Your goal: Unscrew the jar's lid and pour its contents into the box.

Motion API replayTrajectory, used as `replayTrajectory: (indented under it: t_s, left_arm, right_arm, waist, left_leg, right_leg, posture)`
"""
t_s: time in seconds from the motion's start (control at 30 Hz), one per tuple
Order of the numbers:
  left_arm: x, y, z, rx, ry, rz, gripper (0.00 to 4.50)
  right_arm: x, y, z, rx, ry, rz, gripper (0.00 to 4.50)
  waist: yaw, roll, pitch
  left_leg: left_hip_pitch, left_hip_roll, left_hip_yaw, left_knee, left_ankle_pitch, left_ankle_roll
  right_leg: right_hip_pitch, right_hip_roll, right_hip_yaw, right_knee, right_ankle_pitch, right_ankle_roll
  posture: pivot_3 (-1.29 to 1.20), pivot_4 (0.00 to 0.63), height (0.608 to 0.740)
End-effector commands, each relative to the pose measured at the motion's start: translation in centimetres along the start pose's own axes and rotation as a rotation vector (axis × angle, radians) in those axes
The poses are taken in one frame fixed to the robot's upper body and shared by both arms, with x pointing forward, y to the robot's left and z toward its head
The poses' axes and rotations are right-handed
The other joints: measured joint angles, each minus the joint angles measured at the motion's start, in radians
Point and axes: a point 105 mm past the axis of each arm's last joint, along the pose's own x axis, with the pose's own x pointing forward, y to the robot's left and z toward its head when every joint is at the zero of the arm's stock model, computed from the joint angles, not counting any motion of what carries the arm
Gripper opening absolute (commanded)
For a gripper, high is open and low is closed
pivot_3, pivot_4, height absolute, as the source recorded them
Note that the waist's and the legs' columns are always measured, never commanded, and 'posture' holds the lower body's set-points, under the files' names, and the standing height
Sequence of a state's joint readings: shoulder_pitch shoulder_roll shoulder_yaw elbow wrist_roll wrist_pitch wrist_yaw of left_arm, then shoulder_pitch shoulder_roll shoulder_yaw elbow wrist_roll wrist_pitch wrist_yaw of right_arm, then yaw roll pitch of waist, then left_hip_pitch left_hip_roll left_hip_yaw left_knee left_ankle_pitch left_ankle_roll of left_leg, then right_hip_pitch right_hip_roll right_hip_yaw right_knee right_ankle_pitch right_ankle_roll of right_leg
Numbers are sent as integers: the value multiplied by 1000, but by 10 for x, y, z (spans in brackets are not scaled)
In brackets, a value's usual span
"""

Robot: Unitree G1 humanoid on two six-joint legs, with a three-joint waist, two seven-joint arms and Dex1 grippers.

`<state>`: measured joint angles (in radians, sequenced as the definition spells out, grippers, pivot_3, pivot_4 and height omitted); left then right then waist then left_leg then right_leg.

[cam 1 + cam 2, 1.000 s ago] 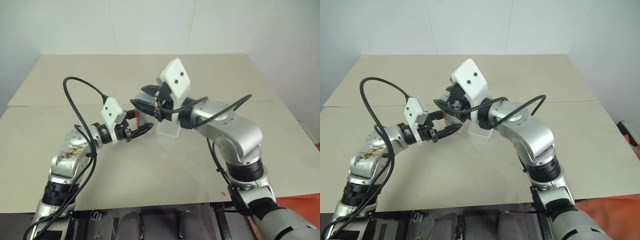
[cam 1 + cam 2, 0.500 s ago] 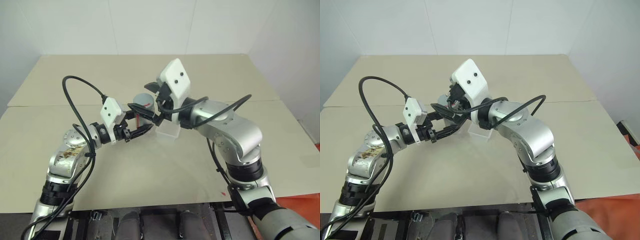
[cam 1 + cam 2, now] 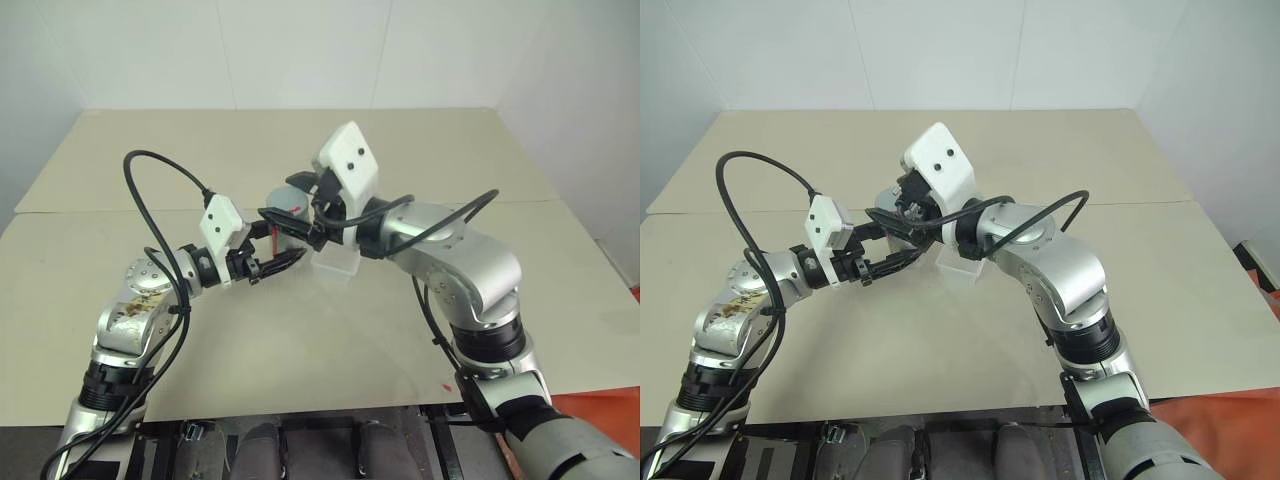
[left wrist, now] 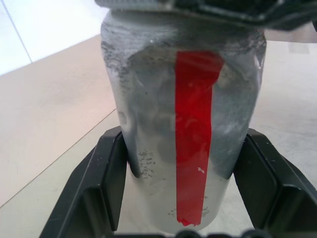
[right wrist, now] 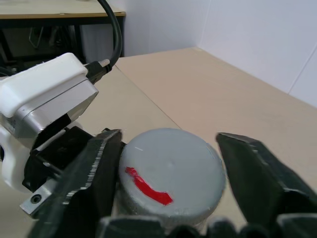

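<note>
A wide beige table [image 3: 420, 140], made of two tops meeting at a seam across its middle, stands in the corner of plain white walls [image 3: 300, 50] under even, soft light, while a patch of orange-red floor [image 3: 600, 410] shows past its near right edge.

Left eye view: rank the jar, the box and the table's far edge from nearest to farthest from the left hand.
1. The jar, gripped in the left hand.
2. The box, on the table just to the right of that hand.
3. The table's far edge, by the back wall.
</note>
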<state>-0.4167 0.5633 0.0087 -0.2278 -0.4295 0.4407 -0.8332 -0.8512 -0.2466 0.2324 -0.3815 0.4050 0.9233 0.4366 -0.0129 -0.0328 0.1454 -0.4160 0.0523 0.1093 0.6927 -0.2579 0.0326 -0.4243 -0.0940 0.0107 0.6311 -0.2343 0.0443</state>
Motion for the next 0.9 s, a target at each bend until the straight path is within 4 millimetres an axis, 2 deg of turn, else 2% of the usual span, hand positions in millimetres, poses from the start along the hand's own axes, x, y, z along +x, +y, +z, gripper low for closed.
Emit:
replayTrajectory:
  t_s: [0.03,0.23,0.33,0.47,0.63,0.8,0.9]
  left_arm:
    - [-2,-2,15,60,-42,-4,2783]
    - [-7,-5,16,76,-59,-40,2783]
    - [-14,-9,17,69,-90,-124,2783]
    - [-23,-18,22,72,-134,-288,2783]
    - [-22,-30,38,81,-208,-451,2783]
    - [-19,-46,50,87,-245,-610,2783]
    - [-19,-55,54,82,-250,-699,2783]
  right_arm:
    - [-2,0,8,-25,-30,2,2796]
    - [-3,-1,10,-11,-56,36,2796]
    - [-12,5,16,20,-130,174,2796]
    - [-33,28,20,-16,-176,505,2796]
    - [-54,48,16,-44,-163,839,2796]
    - [-61,58,13,-50,-152,1017,2796]
    - [-61,59,11,-58,-150,1064,2796]
  waist:
    - [0,0,0]
    - [0,0,0]
    - [-1,0,0]
    - [2,0,0]
    - [1,0,0]
    - [-1,0,0]
    - [0,0,0]
  left_leg:
    - [0,0,0,0,0,0]
    - [0,0,0,0,0,0]
    - [0,0,0,0,0,0]
    - [0,0,0,0,0,1]
    - [0,0,0,0,-1,1]
    - [1,0,0,0,-1,1]
    - [0,0,0,0,-1,1]
  right_leg:
    - [0,0,0,0,0,0]
    - [0,0,0,0,0,0]
    - [0,0,0,-1,0,0]
    - [0,0,0,-2,0,0]
    - [0,0,0,-3,0,0]
    - [1,1,0,-2,0,0]
    - [0,1,0,-1,0,0]
  posture:
    - [0,150,740]
    - [0,150,740]
    - [0,150,740]
    - [0,150,740]
    - [0,150,740]
    - [0,150,740]
    - [0,150,740]
